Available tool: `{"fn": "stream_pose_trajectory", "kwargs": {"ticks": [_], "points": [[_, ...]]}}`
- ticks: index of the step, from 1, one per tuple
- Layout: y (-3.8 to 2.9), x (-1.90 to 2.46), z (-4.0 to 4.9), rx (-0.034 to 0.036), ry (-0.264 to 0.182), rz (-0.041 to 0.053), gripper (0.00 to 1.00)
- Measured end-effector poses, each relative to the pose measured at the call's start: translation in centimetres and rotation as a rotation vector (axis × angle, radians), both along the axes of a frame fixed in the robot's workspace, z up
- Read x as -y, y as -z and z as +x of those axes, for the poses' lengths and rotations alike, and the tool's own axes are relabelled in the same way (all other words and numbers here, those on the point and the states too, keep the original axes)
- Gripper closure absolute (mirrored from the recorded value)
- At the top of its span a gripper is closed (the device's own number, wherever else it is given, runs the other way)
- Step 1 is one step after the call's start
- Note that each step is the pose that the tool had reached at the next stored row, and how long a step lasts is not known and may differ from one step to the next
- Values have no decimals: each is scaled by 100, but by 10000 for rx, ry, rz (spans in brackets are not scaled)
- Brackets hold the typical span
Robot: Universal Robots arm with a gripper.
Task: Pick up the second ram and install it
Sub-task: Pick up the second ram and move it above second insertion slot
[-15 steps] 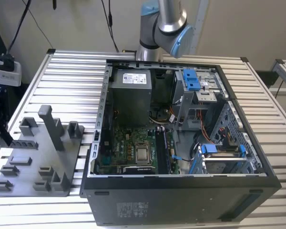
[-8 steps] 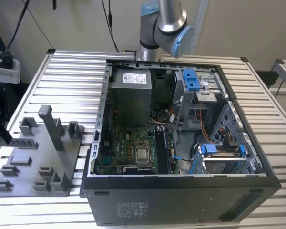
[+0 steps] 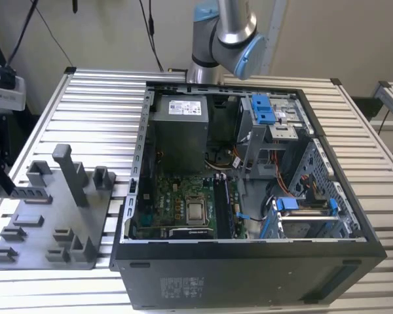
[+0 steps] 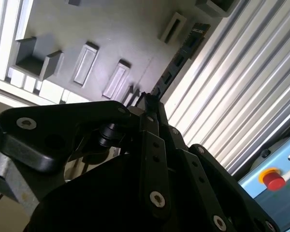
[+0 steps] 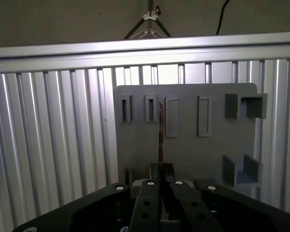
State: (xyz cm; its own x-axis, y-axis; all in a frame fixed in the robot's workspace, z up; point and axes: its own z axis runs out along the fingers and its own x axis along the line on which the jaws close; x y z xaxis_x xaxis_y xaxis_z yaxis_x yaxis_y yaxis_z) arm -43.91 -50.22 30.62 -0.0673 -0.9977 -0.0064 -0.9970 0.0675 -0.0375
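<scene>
The second ram [image 5: 160,135], a thin, flat, narrow memory stick with a dark board and chips, is sitting clamped at one end between the two black metal fingers [image 5: 153,173], which are closing tight on its faces with no gap showing. In the first wrist view it is showing edge-on. In the second wrist view it is running out slantwise from the fingertips.

Behind the stick, in both wrist views, the flat grey plastic holder tray [image 5: 193,150] is lying on the ribbed aluminium worktop [image 5: 48,135]. The stick is lining up between two of the tray's narrow rectangular slots. Whether it is touching the tray, I cannot tell.

In the exterior view the tray is resting at the exterior view's left, just beside the open black computer case [image 3: 249,278], and a tall grey upright post [image 3: 72,173] is rising from it. Inside the case, the green motherboard [image 3: 177,196] is lying flat. A steel drive cage with chunky blue plastic clips [image 3: 263,108] is standing close at its side.
</scene>
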Motion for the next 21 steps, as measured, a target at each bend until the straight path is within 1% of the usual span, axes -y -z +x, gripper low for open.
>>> {"fn": "stream_pose_trajectory", "kwargs": {"ticks": [21], "points": [[-144, -30, -30, 66, -1, 0, 86]]}}
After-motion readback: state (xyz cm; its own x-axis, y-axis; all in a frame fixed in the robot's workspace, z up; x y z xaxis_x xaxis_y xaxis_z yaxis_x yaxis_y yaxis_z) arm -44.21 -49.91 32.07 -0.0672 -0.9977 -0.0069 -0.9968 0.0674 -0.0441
